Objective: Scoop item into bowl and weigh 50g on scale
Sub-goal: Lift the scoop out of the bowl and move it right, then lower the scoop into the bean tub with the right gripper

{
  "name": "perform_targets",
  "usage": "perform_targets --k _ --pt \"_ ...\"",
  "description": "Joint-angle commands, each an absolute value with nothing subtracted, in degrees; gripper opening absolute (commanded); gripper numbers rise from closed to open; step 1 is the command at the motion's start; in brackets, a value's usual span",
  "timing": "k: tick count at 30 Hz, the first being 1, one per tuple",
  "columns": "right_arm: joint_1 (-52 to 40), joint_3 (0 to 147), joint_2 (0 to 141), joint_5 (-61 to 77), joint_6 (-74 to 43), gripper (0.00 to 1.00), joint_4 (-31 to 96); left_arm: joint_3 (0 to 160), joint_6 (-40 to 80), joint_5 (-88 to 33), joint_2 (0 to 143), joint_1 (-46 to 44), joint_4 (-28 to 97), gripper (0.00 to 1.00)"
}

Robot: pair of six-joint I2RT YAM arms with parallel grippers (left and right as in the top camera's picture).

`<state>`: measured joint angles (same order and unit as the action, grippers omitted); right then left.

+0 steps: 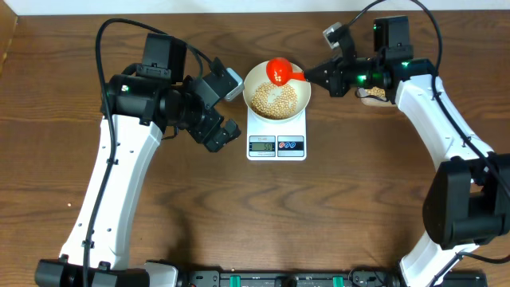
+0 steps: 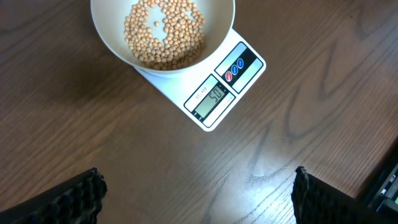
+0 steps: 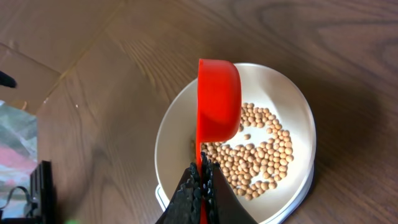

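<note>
Soybeans (image 1: 275, 100), overhead: a loose tan heap in the white bowl (image 1: 246, 89), which sits on the white digital scale (image 1: 276, 131) at mid-table.
Overhead, table (image 1: 358, 207): dark brown wood grain, bare around the scale; a strip of pale wall (image 1: 239, 8) runs along the far edge and a black rail (image 1: 279, 279) along the near edge.
Overhead, right gripper (image 1: 315, 77): clamped on the handle of a red scoop (image 1: 277, 71), whose cup hangs over the bowl's far side.
Overhead, left gripper (image 1: 225, 112): just left of the bowl, spread wide, nothing in it.
Left wrist, surface: the same brown grain fills the frame, with a faint pale scuff near the bottom.
Left wrist, scale: set at a slant under the bowl, its grey display and round buttons showing; the digits look like 50.
Left wrist, fingers (image 2: 68, 199): two black ribbed tips at the bottom corners, far apart, holding nothing.
Right wrist, scoop: turned on its side above the bowl, back of the cup to the camera, handle pinched between the closed black fingers (image 3: 193, 193).
Right wrist, soybeans: spread over the bowl's floor below the scoop.
Right wrist, surroundings: wood grain all round the bowl; a clear plastic edge (image 3: 18, 68) at the left border, too little of it to name.
</note>
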<state>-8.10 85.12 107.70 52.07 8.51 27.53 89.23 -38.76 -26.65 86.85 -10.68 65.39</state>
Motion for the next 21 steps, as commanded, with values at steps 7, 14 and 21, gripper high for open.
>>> perform_targets --k 7,14,21 --pt "-5.56 85.62 103.33 55.02 6.98 0.01 26.72 89.01 -38.28 -26.96 86.37 -10.85 65.45 0.98" --pt "0.97 85.62 98.24 57.67 4.69 0.01 27.22 89.01 -38.28 -26.96 86.37 -10.85 65.45 0.98" --pt "11.77 85.62 93.60 58.24 3.77 0.01 33.95 88.99 -38.28 -26.96 86.37 -10.85 65.45 0.98"
